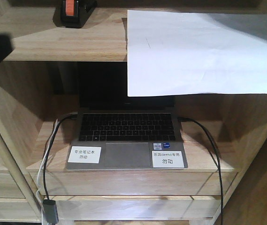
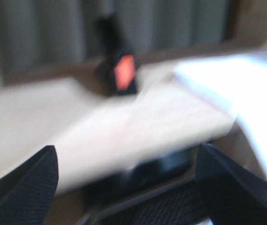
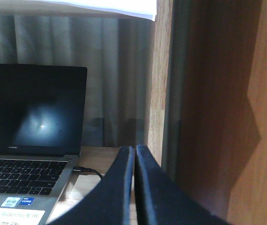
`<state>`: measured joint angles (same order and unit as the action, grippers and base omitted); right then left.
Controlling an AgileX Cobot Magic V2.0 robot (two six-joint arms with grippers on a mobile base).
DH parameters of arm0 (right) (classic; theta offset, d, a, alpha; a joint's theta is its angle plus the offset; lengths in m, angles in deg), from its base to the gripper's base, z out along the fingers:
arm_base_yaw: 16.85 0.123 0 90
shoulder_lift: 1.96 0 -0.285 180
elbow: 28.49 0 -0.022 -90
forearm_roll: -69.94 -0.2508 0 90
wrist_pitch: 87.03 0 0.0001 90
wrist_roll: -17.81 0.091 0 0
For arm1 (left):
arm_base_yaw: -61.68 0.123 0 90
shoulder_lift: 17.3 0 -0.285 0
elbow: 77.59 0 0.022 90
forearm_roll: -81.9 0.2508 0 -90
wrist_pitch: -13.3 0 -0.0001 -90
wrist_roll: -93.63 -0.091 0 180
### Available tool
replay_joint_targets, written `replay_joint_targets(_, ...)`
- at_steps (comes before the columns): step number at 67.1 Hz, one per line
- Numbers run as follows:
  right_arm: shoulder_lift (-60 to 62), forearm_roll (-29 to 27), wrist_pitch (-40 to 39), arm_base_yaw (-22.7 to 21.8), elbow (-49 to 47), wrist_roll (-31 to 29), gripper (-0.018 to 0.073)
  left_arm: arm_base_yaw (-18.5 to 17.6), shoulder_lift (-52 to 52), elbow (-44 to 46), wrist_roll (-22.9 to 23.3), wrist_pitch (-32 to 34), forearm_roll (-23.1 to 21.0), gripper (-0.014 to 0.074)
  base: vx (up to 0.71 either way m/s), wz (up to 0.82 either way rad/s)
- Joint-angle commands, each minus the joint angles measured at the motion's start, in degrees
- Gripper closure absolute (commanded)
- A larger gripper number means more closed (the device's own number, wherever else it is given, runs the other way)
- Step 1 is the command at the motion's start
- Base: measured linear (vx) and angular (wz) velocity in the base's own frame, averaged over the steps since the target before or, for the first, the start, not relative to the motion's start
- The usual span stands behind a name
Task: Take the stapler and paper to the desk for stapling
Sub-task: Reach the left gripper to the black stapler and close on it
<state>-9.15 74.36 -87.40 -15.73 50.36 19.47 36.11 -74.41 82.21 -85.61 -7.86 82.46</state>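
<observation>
Left hand (image 2: pixel 126 150), fingers spread apart and empty, faces the front edge of the upper shelf (image 1: pixel 67 44). Right hand (image 3: pixel 134 151), fingers pressed together, sits beside the upright side panel (image 3: pixel 159 93), near the open laptop (image 1: pixel 126 136). Beyond, the stapler (image 1: pixel 74 11) stands at shelf left; the paper (image 1: pixel 203 51) lies right, overhanging the front edge, bare wood between them.

The left end effector (image 2: pixel 126 147) shows two matte black fingers (image 2: pixel 25 183). Each is a broad wedge that narrows to a blunt point, and blur softens their outlines. The right end effector (image 3: pixel 134 149) has two slimmer black fingers (image 3: pixel 117 187) with smooth, faintly glossy faces. They are wide at the near edge and taper in gentle curves to thin tips, with only a hairline seam between them.
</observation>
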Motion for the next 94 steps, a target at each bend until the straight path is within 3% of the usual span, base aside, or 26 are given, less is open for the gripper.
replay_joint_targets(1, 0.86, 0.04, -3.99, 0.11, 0.17, -0.03, 0.0568, -1.71, -5.23, 7.17, 0.01, 3.95, -0.56, 0.0036, 0.0, 0.0)
replay_joint_targets(13, 0.86, 0.04, -3.99, 0.11, 0.17, -0.03, 0.0568, -2.45, -15.03, 19.72, 0.07, -0.43, -0.56, 0.0036, 0.0, 0.0)
replay_joint_targets(57, 0.86, 0.04, -3.99, 0.11, 0.17, -0.03, 0.0568, -2.34, -49.21, 74.75, 2.22, -33.49, -0.56, 0.0036, 0.0, 0.0)
replay_joint_targets(69, 0.86, 0.04, -3.99, 0.11, 0.17, -0.03, 0.0568, -0.21, -54.52, 81.69, 5.25, -38.22, -0.56, 0.0036, 0.0, 0.0)
replay_joint_targets(87, 0.86, 0.04, -3.99, 0.11, 0.17, -0.03, 0.0568, 2.8, -55.97, 82.27, 5.08, -38.26, -0.56, 0.0036, 0.0, 0.0)
replay_joint_targets(94, 0.86, 0.04, -3.99, 0.11, 0.17, -0.03, 0.0568, 3.3, -57.13, 82.42, 3.46, -37.93, -3.21, 0.0036, 0.0, 0.0)
